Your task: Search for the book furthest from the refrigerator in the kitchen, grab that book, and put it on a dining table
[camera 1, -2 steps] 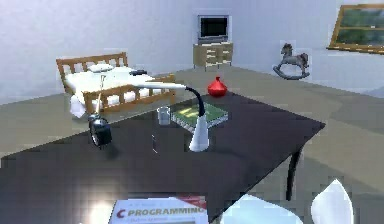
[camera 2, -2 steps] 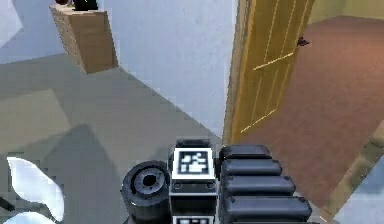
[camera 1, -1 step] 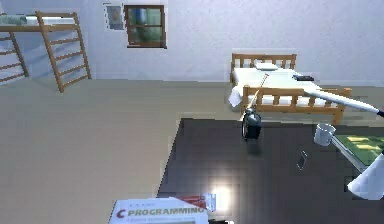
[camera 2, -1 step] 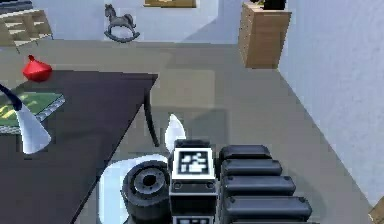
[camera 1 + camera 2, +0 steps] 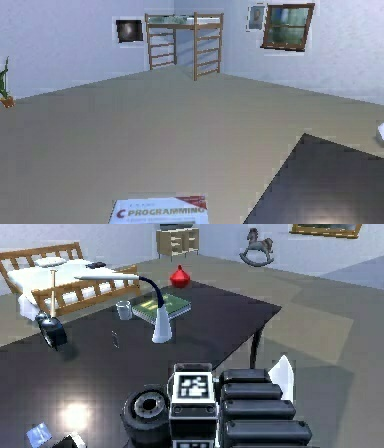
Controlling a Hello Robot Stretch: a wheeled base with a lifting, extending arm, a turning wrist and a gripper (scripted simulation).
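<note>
Arm side view has us alongside the worktop, presumably so the green book at twelve o'clock beside the lamp is reachable; how the jaws of the gripper stand we cannot tell.

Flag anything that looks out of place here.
A book with a red-and-white cover is up in the air close to the forward camera, near the dark table, rather than on furniture. Nothing else stands out.
</note>
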